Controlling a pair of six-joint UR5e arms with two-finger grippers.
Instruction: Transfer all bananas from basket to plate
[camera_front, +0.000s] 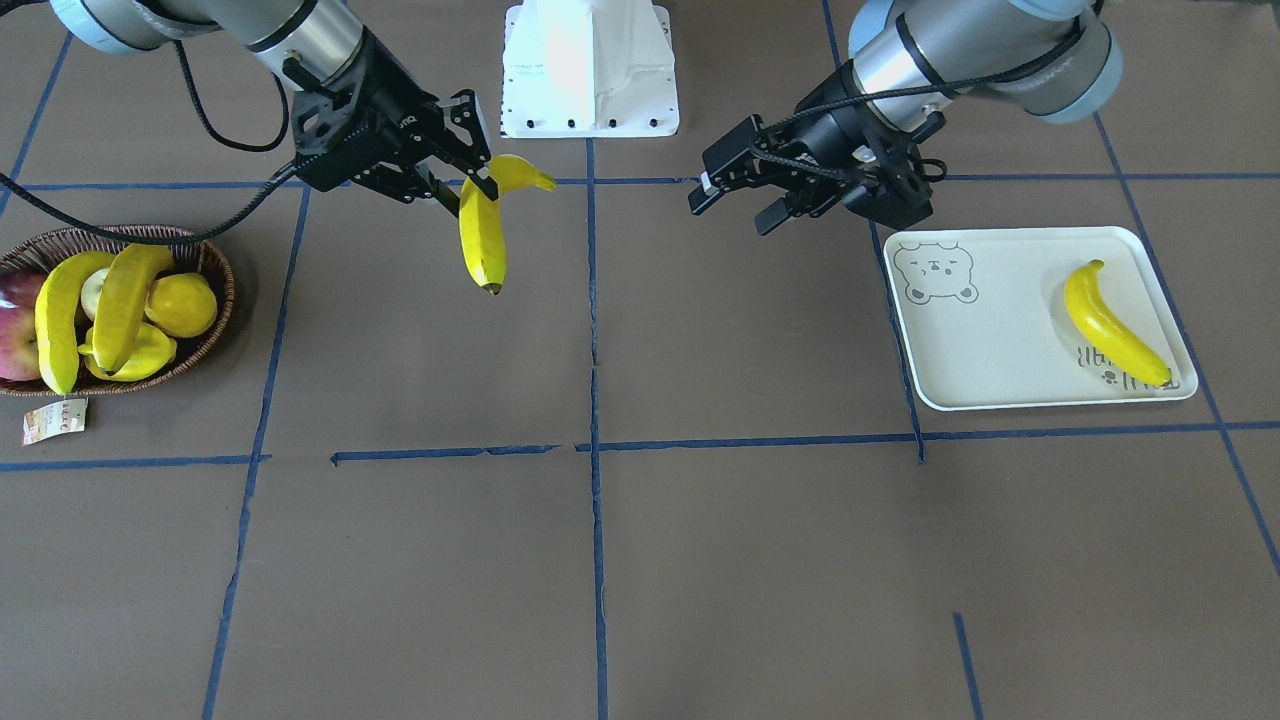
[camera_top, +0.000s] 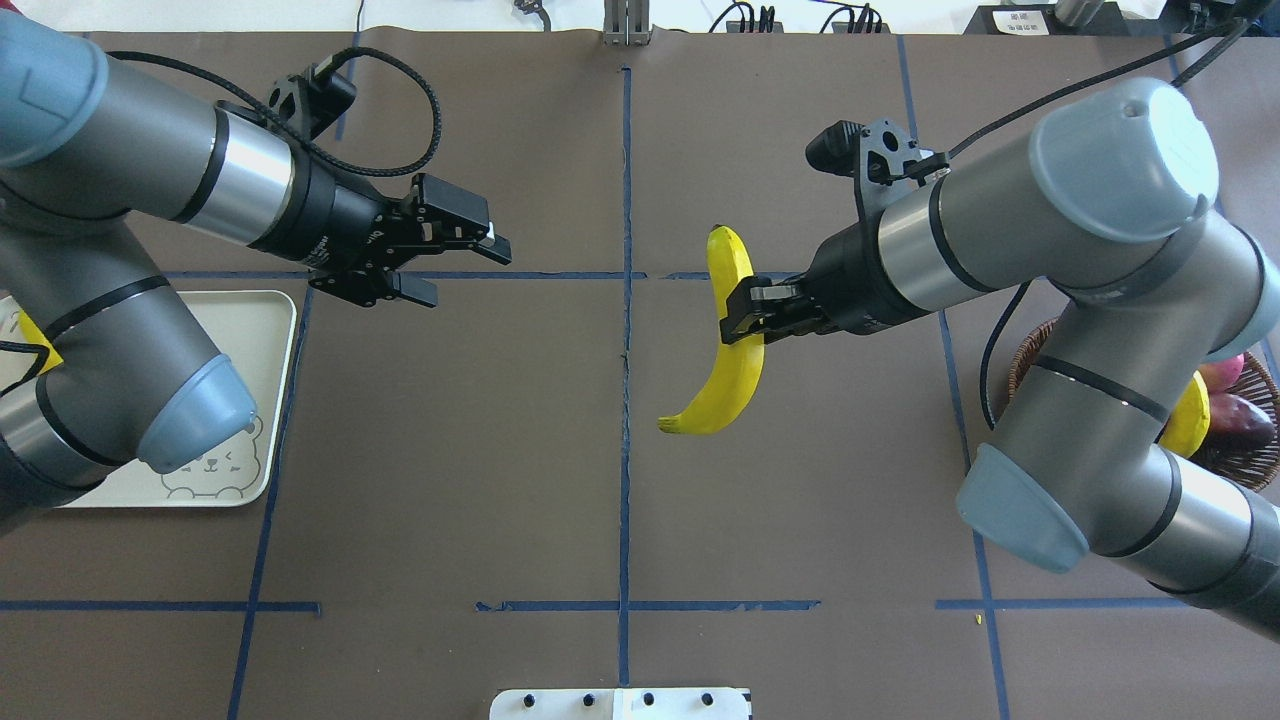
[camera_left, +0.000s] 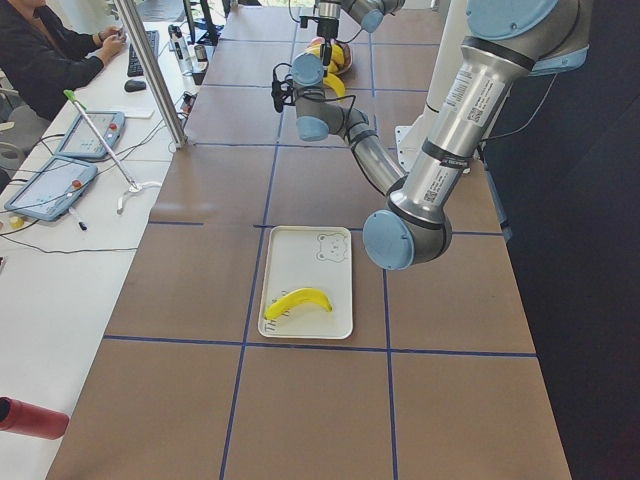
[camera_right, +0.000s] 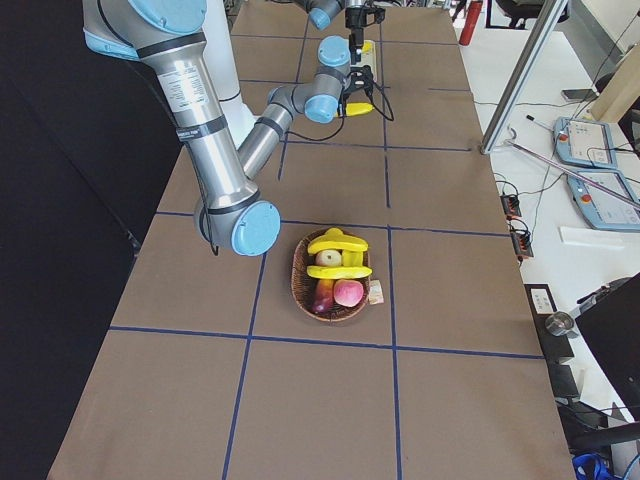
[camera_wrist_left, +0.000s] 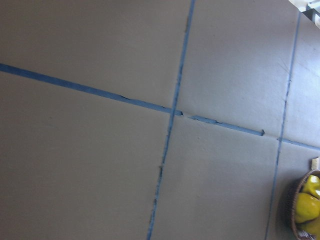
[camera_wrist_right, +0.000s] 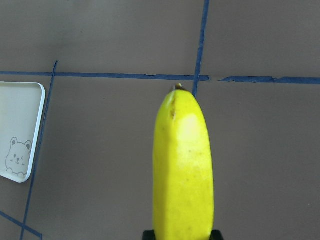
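Banana (camera_wrist_right: 182, 165) fills the right wrist view, clamped partway along its length by the right gripper (camera_front: 470, 190); it hangs clear above the worktop (camera_front: 700, 560), just on the basket side of the centre tape line (camera_front: 592, 330); left gripper (camera_front: 735, 205) hovers with jaws parted, empty, near a corner of the plate (camera_front: 1000, 330), facing the load. Tally: one banana (camera_front: 1112, 325) lies on the plate by the lettering; two bananas (camera_front: 125, 300) lie in the basket (camera_front: 215, 335), over a lemon (camera_front: 185, 303) and apples (camera_front: 15, 345). Judgement: roughly a quarter done; second fruit midway, probably bound for a hand-over; two more trips left after it.
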